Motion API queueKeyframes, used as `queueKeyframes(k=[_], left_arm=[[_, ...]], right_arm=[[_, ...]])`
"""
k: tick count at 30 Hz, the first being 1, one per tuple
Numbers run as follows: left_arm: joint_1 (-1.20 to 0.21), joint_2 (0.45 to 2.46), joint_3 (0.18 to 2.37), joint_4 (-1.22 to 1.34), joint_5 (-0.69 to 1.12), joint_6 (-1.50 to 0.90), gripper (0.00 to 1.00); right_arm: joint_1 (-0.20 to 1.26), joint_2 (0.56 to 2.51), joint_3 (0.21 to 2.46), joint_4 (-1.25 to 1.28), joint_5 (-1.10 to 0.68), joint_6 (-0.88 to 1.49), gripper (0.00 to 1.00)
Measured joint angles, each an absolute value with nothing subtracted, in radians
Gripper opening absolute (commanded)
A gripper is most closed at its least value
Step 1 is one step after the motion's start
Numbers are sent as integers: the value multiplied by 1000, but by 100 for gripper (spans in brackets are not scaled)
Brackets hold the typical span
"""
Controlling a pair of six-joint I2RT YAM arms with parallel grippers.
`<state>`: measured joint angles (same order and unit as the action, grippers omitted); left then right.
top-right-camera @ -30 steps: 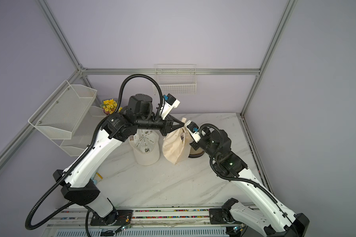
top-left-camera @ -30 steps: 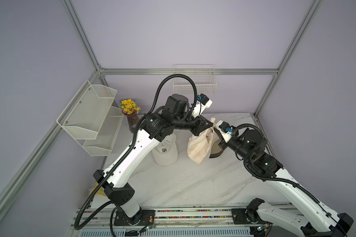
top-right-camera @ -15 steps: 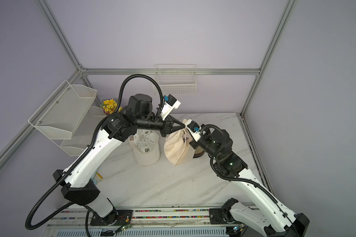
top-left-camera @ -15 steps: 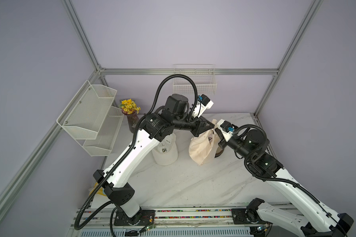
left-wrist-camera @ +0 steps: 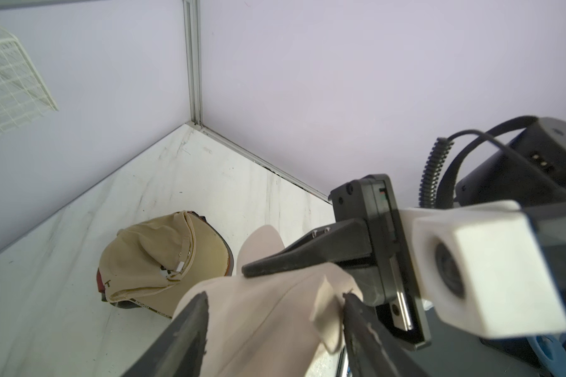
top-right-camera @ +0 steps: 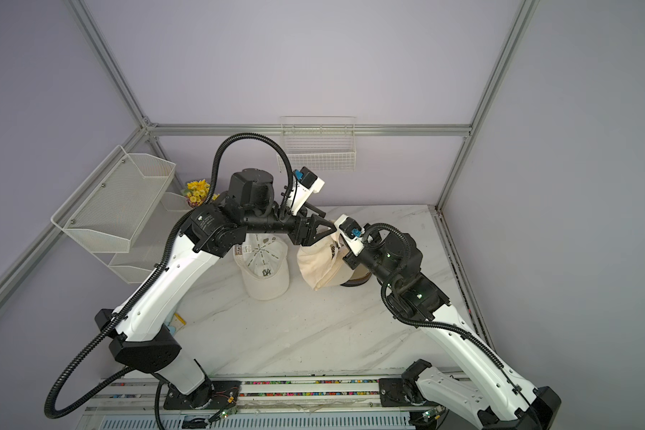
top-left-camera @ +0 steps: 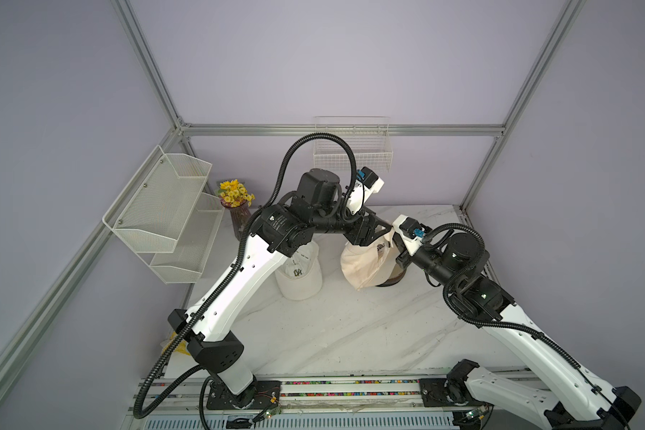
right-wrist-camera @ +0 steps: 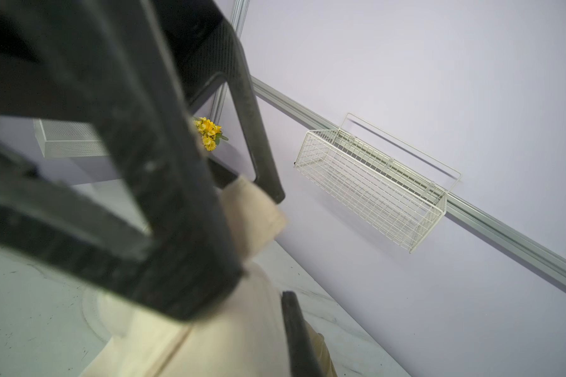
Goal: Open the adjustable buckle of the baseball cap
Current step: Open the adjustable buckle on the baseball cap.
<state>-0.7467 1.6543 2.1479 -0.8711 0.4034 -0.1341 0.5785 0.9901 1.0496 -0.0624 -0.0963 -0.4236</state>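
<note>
The cream baseball cap (top-left-camera: 365,262) (top-right-camera: 319,266) hangs above the table between both arms. My left gripper (top-left-camera: 384,231) (top-right-camera: 328,225) is open. In the left wrist view its fingertips (left-wrist-camera: 196,313) stand wide apart with the cap's fabric (left-wrist-camera: 268,333) lying loose between them and a cream strap end (left-wrist-camera: 327,303) against one finger. My right gripper (top-left-camera: 397,247) (left-wrist-camera: 247,271) is shut on the cap's rear edge. In the right wrist view one of its fingers (right-wrist-camera: 294,326) presses the cream cloth (right-wrist-camera: 226,342). The buckle itself is hidden.
A white cap (top-left-camera: 298,275) lies under the left arm. A tan cap with a dark brim (left-wrist-camera: 157,261) lies behind the held one. A flower vase (top-left-camera: 235,201), a mesh shelf (top-left-camera: 164,208) and a wire basket (top-left-camera: 350,156) line the walls.
My left gripper has opened and let go of the cap's strap. The right gripper stays shut on the cap, which has shifted slightly to the right.
</note>
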Motion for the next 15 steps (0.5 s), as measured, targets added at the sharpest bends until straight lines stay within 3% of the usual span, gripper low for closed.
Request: queueKeyframes(k=[15], left_arm=[[-747, 1628, 2151, -832, 458, -144, 63]], right_arm=[[579, 994, 1050, -64, -103, -423, 0]])
